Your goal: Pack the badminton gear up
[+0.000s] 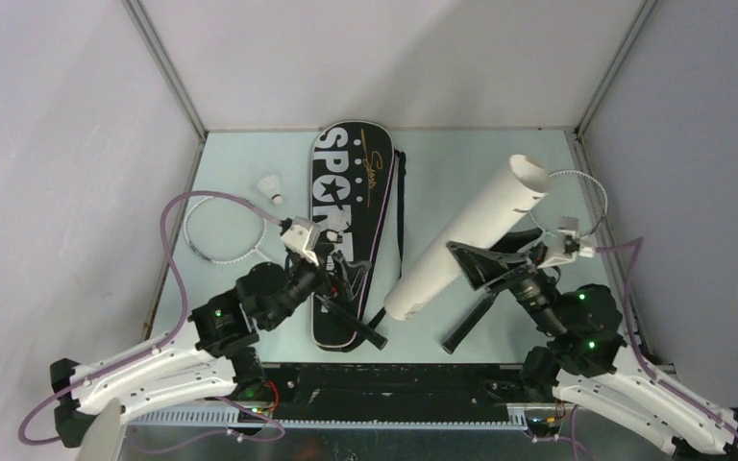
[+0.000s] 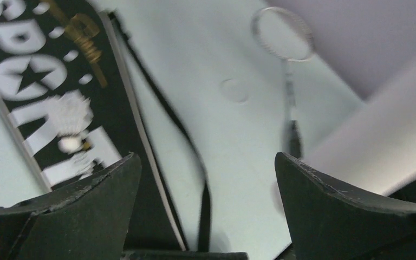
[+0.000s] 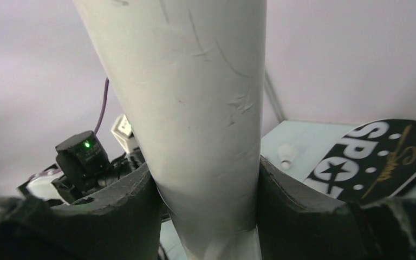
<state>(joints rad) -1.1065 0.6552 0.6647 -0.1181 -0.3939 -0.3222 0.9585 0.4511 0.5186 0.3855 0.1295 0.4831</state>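
Observation:
The black "SPORT" bag [image 1: 351, 216] lies flat mid-table. My right gripper [image 1: 469, 267] is shut on the long white tube [image 1: 471, 230], held tilted with its open end up and back; the wrist view shows the tube [image 3: 195, 97] between both fingers. My left gripper [image 1: 332, 274] hovers open and empty over the bag's lower left part. In its wrist view a shuttlecock [image 2: 70, 122] lies on the bag [image 2: 27, 81]. A second shuttlecock [image 1: 270, 188] sits on the table at back left. One racket [image 1: 213, 226] lies left, the other [image 1: 577, 197] right, partly behind the tube.
The bag's black strap [image 2: 184, 135] trails on the table to the bag's right. Both racket handles [image 1: 469, 322] point toward the near edge. Grey walls and metal posts close in the table on three sides. The left arm [image 3: 84, 154] shows in the right wrist view.

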